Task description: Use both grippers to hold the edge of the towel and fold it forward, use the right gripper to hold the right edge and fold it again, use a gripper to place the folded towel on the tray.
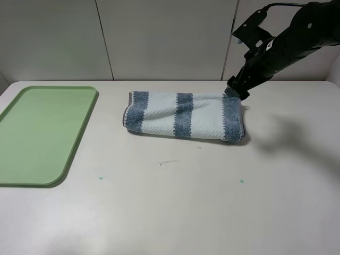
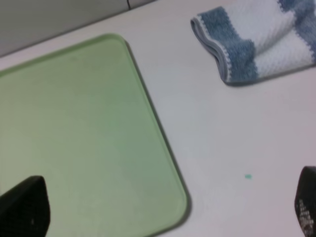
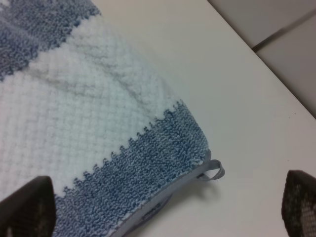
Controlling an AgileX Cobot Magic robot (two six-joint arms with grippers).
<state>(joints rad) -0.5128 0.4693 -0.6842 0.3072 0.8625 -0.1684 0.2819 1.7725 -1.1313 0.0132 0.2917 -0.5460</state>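
The towel (image 1: 183, 116), striped blue and pale white, lies folded in a long band at the back middle of the table. The right gripper (image 1: 237, 90) hovers over its far right corner. In the right wrist view the gripper (image 3: 165, 207) is open, its fingers wide apart on either side of the towel's blue end (image 3: 163, 148) and a small hanging loop (image 3: 212, 170). The light green tray (image 1: 42, 133) lies at the left. The left arm is out of the exterior view. In the left wrist view the left gripper (image 2: 165, 207) is open and empty above the tray's corner (image 2: 173, 197), far from the towel (image 2: 256, 39).
A grey panelled wall (image 1: 159, 37) stands right behind the table's back edge. A short pale thread (image 1: 170, 162) and two teal specks (image 1: 100, 178) (image 1: 241, 181) lie on the white tabletop in front of the towel.
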